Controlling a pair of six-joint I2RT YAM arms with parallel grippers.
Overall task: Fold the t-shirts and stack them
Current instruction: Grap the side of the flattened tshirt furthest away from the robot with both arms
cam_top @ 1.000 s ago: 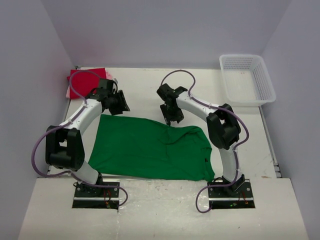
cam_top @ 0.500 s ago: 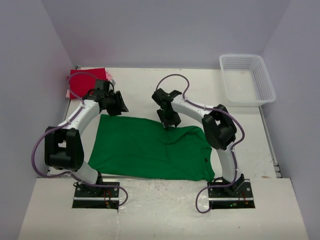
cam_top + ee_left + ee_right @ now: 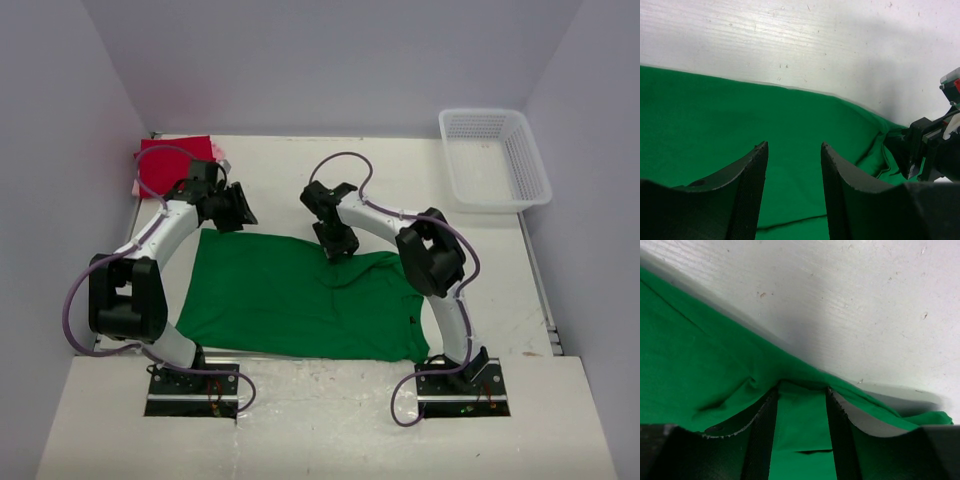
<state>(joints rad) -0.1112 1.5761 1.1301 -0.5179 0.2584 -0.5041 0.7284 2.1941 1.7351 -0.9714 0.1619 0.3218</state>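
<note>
A bright green t-shirt (image 3: pixel 300 295) lies spread flat on the near half of the table. A red t-shirt (image 3: pixel 165 163) lies folded at the back left, with a pale pink one (image 3: pixel 140 187) peeking out under it. My left gripper (image 3: pixel 238 210) is open and empty, just above the green shirt's far left edge; its fingertips (image 3: pixel 764 146) hover over the green cloth (image 3: pixel 715 125). My right gripper (image 3: pixel 340 246) is down on the shirt's far edge. Its jaws stand apart with green cloth (image 3: pixel 802 425) between them, bunched over the tips of the right gripper (image 3: pixel 802 386).
A white mesh basket (image 3: pixel 495 155) stands at the back right corner. Purple-grey walls close in the table at the left, back and right. The right arm's wrist (image 3: pixel 932 155) shows at the right of the left wrist view.
My right gripper has moved down onto the far edge of the green shirt, puckering the cloth there. The left gripper has barely moved.
</note>
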